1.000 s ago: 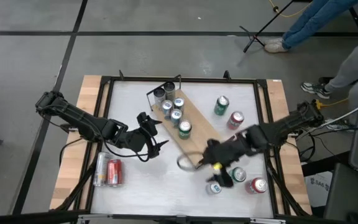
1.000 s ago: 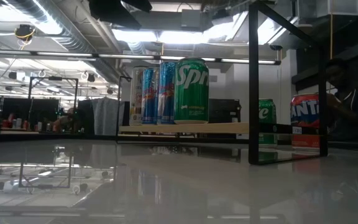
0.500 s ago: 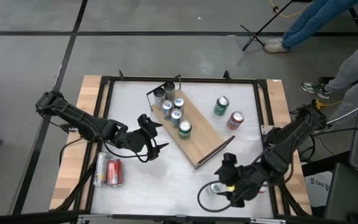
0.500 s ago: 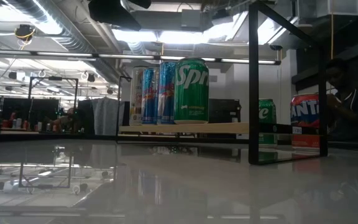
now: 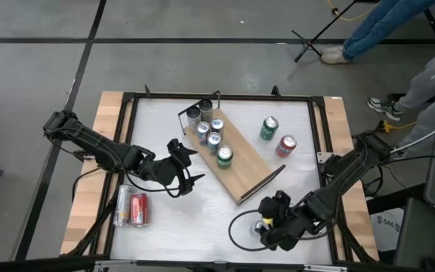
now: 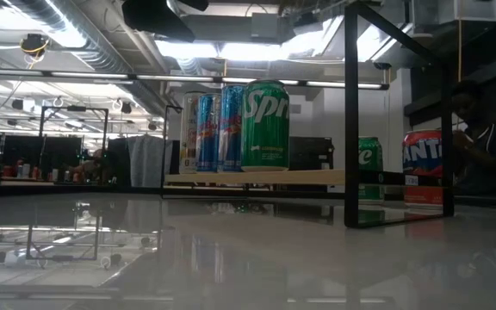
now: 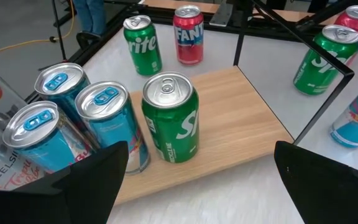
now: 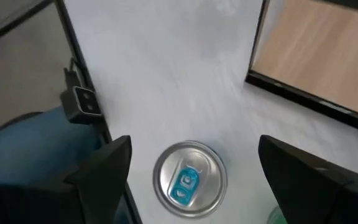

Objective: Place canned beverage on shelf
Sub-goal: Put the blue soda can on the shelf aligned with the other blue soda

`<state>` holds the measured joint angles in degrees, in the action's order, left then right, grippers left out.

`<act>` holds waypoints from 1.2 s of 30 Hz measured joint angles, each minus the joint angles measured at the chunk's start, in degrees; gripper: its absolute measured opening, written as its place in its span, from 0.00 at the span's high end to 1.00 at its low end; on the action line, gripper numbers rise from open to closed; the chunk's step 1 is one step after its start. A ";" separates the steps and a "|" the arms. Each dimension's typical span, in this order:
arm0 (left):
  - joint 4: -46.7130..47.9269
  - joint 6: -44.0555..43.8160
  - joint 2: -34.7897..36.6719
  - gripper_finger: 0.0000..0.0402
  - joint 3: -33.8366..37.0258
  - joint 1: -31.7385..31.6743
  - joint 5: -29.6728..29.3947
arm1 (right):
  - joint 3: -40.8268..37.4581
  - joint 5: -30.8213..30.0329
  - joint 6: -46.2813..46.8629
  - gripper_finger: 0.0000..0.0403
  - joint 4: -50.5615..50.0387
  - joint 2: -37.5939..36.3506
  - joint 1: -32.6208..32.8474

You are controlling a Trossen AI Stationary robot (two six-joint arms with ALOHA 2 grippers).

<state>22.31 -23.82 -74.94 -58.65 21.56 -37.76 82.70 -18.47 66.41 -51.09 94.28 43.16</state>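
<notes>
**Right arm hanging over a blue-tabbed can at the table's near edge**

A white tabletop (image 5: 202, 219) edged in pale wood is sitting on grey floor, with a person's legs showing beyond its far right corner. The shelf (image 5: 236, 155), a light-brown board with thin black end rails, is lying diagonally across the middle of the table. Several cans are standing clustered at its far-left end, among them a green can (image 7: 170, 118) beside silver cans with blue tabs (image 7: 107, 121); the rest of the board is bare.

The right gripper (image 8: 191, 162) is hovering near the table's front right, its fingers spread wide on either side of a silver can with a blue tab (image 8: 190, 179) standing upright below it, not gripping it. The left gripper (image 5: 189, 168) is waiting just beside the shelf's left side, fingers wide apart and holding nothing. Two cans (image 5: 131, 207) are lying side by side near the left edge. A green can (image 5: 269, 128) and a red can (image 5: 285, 145) are standing on the table to the right of the shelf.
</notes>
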 joint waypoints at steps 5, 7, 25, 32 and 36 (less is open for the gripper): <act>0.00 0.00 0.00 0.02 0.00 0.00 -0.02 | 0.00 0.45 -0.20 0.15 -0.12 2.03 0.00; 0.00 0.00 0.00 0.02 0.00 0.00 -0.02 | 0.00 1.26 -0.22 0.15 -0.14 2.55 0.00; 0.02 0.27 0.00 0.02 0.00 0.00 -0.02 | 0.06 2.42 -0.24 0.15 -2.56 4.72 0.00; 0.19 0.40 0.00 0.02 0.00 0.00 -0.02 | 0.15 2.11 -0.22 0.15 -2.41 5.46 0.00; 0.20 0.40 0.00 0.02 0.00 0.00 -0.02 | 0.15 2.11 -0.22 0.15 -2.52 5.48 0.00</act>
<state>22.50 -23.42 -74.94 -58.65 21.56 -37.78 82.85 -16.36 66.19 -53.60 99.77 43.16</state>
